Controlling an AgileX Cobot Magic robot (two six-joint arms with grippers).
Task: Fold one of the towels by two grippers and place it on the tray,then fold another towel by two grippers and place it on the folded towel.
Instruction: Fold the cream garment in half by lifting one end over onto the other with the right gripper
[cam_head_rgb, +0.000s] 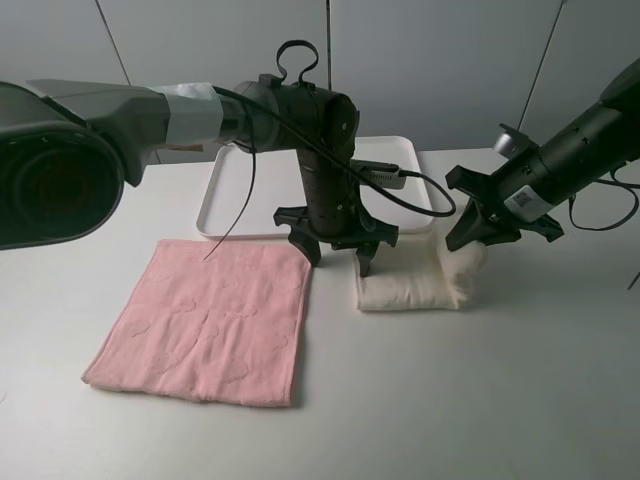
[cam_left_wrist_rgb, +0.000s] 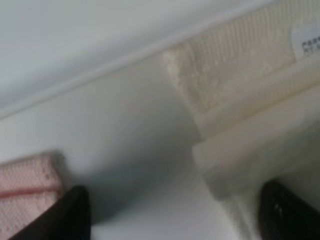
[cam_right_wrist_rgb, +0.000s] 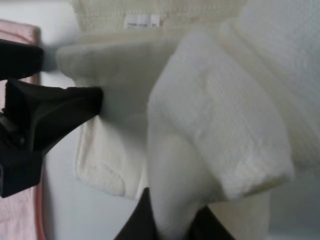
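Your right gripper (cam_head_rgb: 468, 238) has its jaws pressed together on one end of the cream, off-white terry cloth towel (cam_head_rgb: 408, 291). It pinches a bunched fold and holds that end raised off the white table (cam_head_rgb: 500, 400). The rest of the towel, a layered strip, lies flat from those jaws across to your left gripper (cam_head_rgb: 338, 258).

The left jaws are spread wide and grip nothing. They hang just above the towel's free end, with one finger over the cream edge. The other finger is over bare table, just beside a corner of the pale pink, roughly square terry cloth towel (cam_head_rgb: 205, 320). The flat white rectangular plastic tray (cam_head_rgb: 238, 195) sits just behind both grippers, and the cream towel is not yet on it.

The step in hand looks like folding the raised end over onto the rest of the cream towel. Shift the left jaws a little toward the right gripper so both fingers straddle cream cloth only. The pink corner is close enough to get caught otherwise. Come down until the fingers bracket every layer, since a shallow pinch would likely drop the lower ones. Keep the left jaws open while the right gripper carries its end toward them over the towel, then lay that end down and open the right jaws.
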